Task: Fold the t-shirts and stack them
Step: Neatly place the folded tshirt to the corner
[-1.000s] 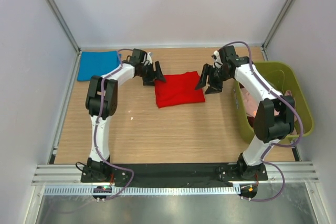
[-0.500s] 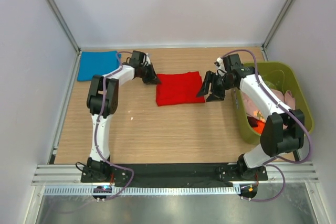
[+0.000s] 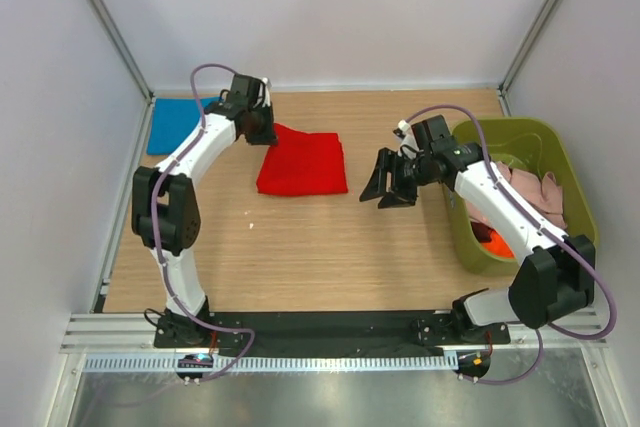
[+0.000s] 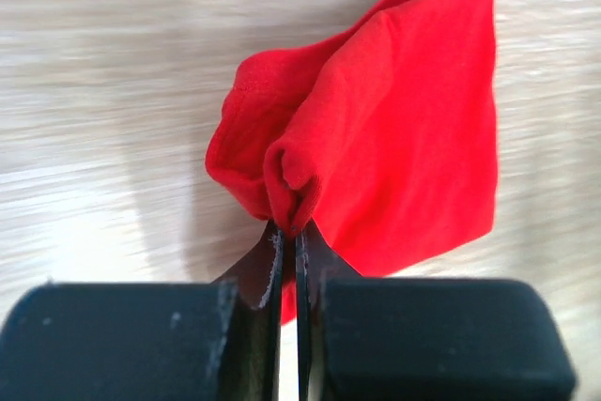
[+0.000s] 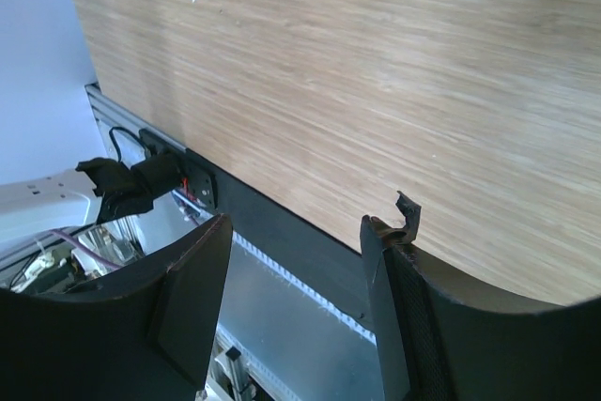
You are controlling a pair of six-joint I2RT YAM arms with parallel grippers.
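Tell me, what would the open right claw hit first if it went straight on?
Probably the bare light wooden tabletop near its front edge; the right gripper tilts down at it, with nothing between. Depth is unclear.

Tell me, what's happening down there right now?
Left gripper: jaws shut on red t-shirt edge. Right gripper: jaws open, empty, above table. Nothing blocking.

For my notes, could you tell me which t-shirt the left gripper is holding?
The red t-shirt, pinched at a fold by the left gripper. The blue t-shirt lies untouched at the far-left corner; a pink t-shirt sits in the green bin.
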